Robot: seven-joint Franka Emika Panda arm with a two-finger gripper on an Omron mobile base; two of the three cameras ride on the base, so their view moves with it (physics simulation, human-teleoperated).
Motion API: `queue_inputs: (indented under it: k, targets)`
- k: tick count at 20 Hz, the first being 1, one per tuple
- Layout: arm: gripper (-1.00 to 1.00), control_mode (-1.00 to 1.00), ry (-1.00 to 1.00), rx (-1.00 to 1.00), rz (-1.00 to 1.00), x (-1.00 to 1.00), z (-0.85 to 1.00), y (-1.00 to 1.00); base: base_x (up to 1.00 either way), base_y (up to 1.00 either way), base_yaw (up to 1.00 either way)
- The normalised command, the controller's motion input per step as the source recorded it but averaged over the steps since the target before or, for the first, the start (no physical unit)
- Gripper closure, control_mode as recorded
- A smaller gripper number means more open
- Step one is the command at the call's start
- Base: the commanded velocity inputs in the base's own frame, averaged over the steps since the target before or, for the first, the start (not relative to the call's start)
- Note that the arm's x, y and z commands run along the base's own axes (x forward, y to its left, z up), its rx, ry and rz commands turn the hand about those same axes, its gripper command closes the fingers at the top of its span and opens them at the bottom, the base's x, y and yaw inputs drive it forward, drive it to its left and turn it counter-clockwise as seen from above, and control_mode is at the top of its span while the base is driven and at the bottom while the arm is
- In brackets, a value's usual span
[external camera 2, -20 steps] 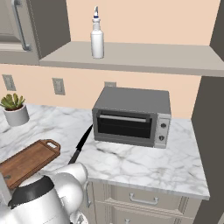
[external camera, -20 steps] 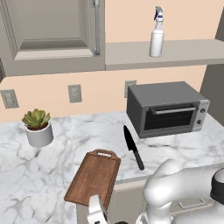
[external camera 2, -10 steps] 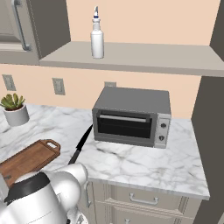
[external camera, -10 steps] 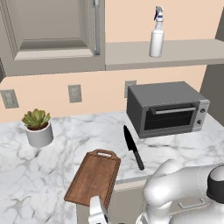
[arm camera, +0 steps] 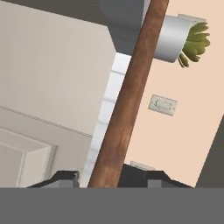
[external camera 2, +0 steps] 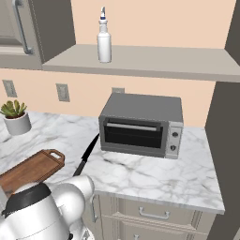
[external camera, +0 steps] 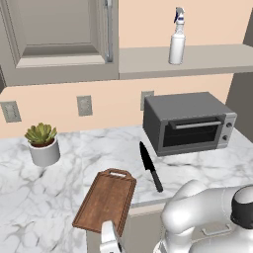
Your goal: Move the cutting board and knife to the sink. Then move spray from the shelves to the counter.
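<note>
Gripper point(arm camera: 98, 181) down at the counter point(external camera: 59, 183) front edge, fingers either side of the board's point(external camera: 106, 200) near end, not yet clamped on. Knife point(external camera: 150, 165) just right of it, by the oven point(external camera: 188, 121). Spray point(external camera: 177, 37) up on the shelf point(external camera: 207, 59).

Even, bright rendered light — soft shadows under the toaster oven point(external camera: 188, 122); hand view slightly soft, no glare.
</note>
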Motion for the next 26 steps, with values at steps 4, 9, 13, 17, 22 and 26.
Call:
queue_inputs:
  k: [4, 9, 13, 17, 22, 26]
  targets:
    - [1.00, -1.00, -0.08, 0.04, 0.00, 0.00, 0.23, 0.00, 0.00, 0.00, 0.00]
    - [1.00, -1.00, -0.07, 0.10, 0.00, -0.02, 0.31, 0.00, 0.00, 0.00, 0.00]
    - [1.00, -1.00, -0.12, 0.06, 0.00, -0.11, 0.36, 0.00, 0.00, 0.00, 0.00]
    - [1.00, -1.00, -0.12, 0.05, 0.00, -0.15, 0.42, -0.02, 0.00, 0.00, 0.00]
    - [1.00, -1.00, -0.04, 0.08, 0.00, -0.25, 0.44, -0.08, 0.00, 0.00, 0.00]
    - [1.00, -1.00, 0.00, 0.08, 0.00, -0.17, 0.46, -0.07, 0.00, 0.00, 0.00]
